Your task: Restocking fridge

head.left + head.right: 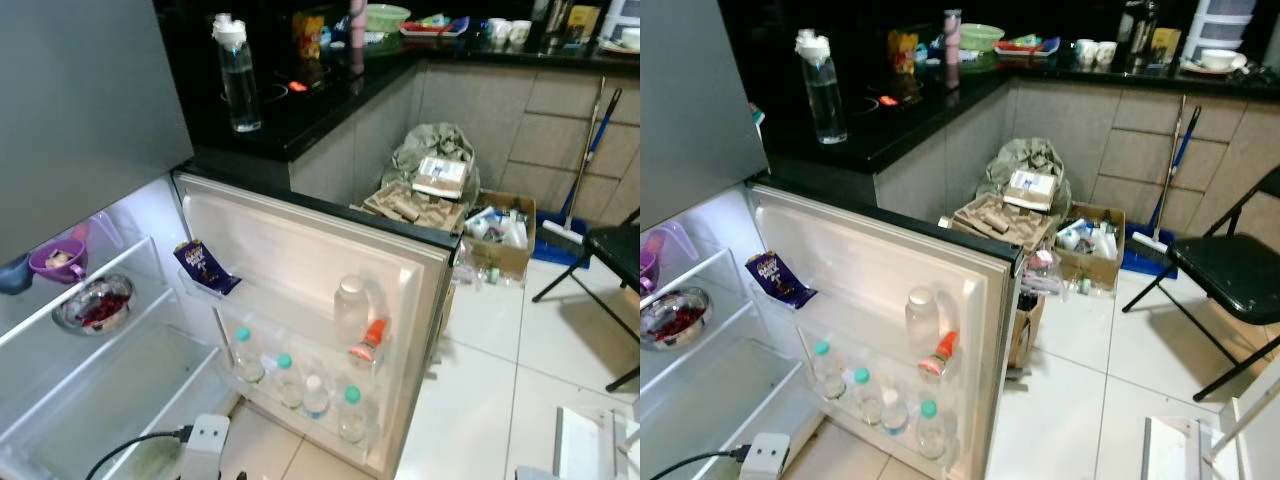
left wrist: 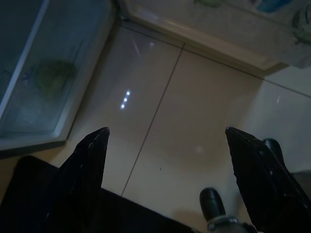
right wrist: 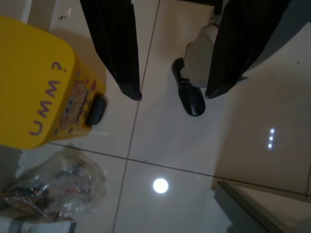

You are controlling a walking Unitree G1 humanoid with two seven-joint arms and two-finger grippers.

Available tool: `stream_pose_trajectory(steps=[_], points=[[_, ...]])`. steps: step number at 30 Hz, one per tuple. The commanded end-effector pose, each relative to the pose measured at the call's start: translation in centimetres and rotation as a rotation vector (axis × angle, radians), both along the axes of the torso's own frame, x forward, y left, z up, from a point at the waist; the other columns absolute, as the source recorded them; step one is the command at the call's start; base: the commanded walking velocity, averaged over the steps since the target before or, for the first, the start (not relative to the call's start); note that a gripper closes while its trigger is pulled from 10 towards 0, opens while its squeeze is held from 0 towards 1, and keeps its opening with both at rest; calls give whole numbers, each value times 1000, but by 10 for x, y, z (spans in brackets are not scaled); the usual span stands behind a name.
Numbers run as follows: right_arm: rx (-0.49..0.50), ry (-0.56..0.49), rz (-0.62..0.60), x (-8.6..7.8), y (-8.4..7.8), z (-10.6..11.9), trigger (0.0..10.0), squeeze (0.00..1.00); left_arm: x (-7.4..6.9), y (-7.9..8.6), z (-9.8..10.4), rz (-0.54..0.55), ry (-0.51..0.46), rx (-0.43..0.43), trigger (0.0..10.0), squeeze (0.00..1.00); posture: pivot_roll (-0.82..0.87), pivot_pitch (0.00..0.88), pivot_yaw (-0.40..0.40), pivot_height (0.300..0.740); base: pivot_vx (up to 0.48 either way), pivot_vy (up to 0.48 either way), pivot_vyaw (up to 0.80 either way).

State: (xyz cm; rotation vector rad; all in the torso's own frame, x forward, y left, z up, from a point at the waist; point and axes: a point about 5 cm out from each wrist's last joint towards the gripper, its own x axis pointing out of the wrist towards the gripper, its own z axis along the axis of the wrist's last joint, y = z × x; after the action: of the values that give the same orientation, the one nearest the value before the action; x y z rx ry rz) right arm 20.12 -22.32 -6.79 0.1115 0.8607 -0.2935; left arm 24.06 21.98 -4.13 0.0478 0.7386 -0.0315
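The small fridge stands open, its door (image 1: 300, 250) swung towards me. A purple chocolate packet (image 1: 205, 268) lies in the upper door rack, beside a white bottle (image 1: 350, 305) and an orange-capped bottle (image 1: 368, 342). Several small water bottles (image 1: 290, 380) fill the lower rack. Inside, a purple cup (image 1: 57, 260) and a steel bowl of red food (image 1: 93, 303) sit on the shelves. A tall clear water bottle (image 1: 238, 75) stands on the black counter. My left gripper (image 2: 167, 133) hangs open over the floor tiles by the fridge's base. My right gripper (image 3: 172, 96) also hangs open above the floor.
The white box with a black cable (image 1: 205, 440) is part of my left arm. Cardboard trays and rubbish (image 1: 420, 195), a box of items (image 1: 497, 235) and a broom (image 1: 580, 170) crowd the corner. A black folding chair (image 1: 1230, 270) stands right. A yellow bin (image 3: 39, 92) and a plastic bag (image 3: 58, 187) sit near my right gripper.
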Motion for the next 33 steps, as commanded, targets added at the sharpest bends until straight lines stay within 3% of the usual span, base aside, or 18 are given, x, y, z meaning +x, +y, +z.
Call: stream_pose_trajectory(steps=[1, 17, 33], points=[[11, 5, 2, -4, 1, -2, 10000, 0, -11, 3, -7, 31, 34, -8, 10000, 0, -74, 108, 68, 740, 0, 0, 0], [18, -15, 16, -1, 4, -1, 10000, 0, -11, 3, -7, 39, 27, -10, 10000, 0, -78, 99, 70, 740, 0, 0, 0], [4, -15, 62, 1, 4, 0, 10000, 0, -12, 1, -8, 54, 24, -24, 10000, 0, -77, 92, 57, 740, 0, -391, 0]])
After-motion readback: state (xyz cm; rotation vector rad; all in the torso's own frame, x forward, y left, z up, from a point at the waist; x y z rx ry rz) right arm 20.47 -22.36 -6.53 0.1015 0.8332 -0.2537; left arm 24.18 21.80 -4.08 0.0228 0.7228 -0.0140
